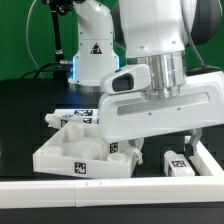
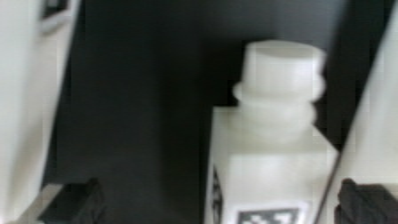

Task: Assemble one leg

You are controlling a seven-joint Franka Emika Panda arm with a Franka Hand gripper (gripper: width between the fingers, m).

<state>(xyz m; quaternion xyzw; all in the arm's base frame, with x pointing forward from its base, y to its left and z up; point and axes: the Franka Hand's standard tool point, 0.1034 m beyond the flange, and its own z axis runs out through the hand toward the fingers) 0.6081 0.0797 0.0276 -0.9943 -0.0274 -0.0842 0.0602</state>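
Observation:
The leg is a white block with a round peg at one end and a black-and-white tag near the other, lying on the black table. In the exterior view it lies at the view's right, just below the hand. My gripper is open and empty. Its dark fingertips stand on either side of the leg, and the leg is nearer one finger than the other. In the exterior view the gripper hangs low over the table, its large white hand hiding much of the scene behind.
A wide white tray-like piece with tags lies at the exterior view's left of the leg. Other white tagged pieces lie behind it. A white rail runs along the right and a white edge along the front.

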